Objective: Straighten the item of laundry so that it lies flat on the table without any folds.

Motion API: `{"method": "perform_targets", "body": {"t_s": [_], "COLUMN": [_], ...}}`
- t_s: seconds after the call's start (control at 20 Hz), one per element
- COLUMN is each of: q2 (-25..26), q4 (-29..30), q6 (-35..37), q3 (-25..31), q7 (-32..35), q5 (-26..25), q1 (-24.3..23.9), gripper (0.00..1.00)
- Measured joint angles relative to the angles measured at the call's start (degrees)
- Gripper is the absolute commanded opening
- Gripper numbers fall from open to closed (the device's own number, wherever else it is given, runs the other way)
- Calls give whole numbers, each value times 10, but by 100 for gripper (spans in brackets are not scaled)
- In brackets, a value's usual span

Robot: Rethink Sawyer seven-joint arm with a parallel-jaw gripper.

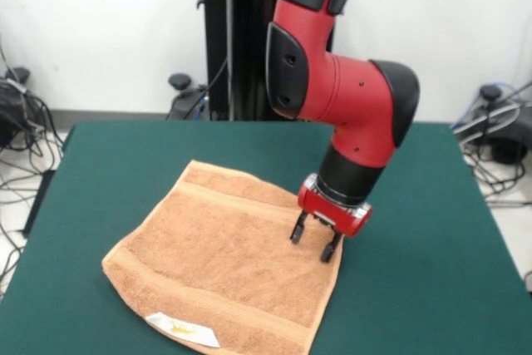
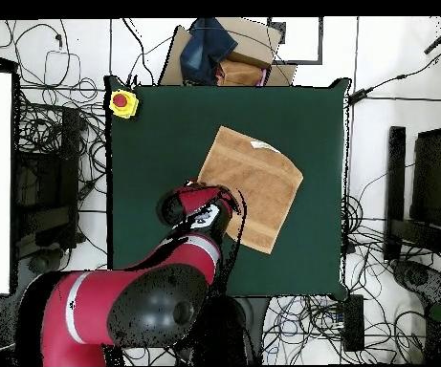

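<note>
A small, roughly square orange-tan terry hand towel (image 1: pixel 229 268) lies spread on the large dark green felt-topped surface (image 1: pixel 432 272), turned at an angle to its edges and sitting closer to the edge opposite the robot's pedestal, a white label with yellow print (image 1: pixel 183 330) on its border there. The red and black arm's end effector (image 1: pixel 315 239) hangs over the towel's border nearest the robot, its two dark fingers (image 1: pixel 297 230) parted and empty, tips just above or barely touching the cloth; contact cannot be told. From overhead the towel (image 2: pixel 257 186) appears as a nearly clean quadrilateral with no obvious doubled-over corner, though its edges bow slightly and the border under the arm is partly hidden. A yellow box with a red button (image 2: pixel 122 102) sits at one corner of the surface. The job looks close to done: the step in hand appears to be a last smoothing or letting go at that border. The next move likely calls for lifting straight up without dragging the cloth, then checking the hidden border for a residual fold
</note>
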Motion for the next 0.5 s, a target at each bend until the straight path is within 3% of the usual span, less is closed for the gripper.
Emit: {"method": "perform_targets", "body": {"t_s": [0.5], "q2": [-46], "q4": [58], "q6": [0], "q3": [16], "q7": [0], "q5": [-33], "q1": [1], "gripper": [100]}}
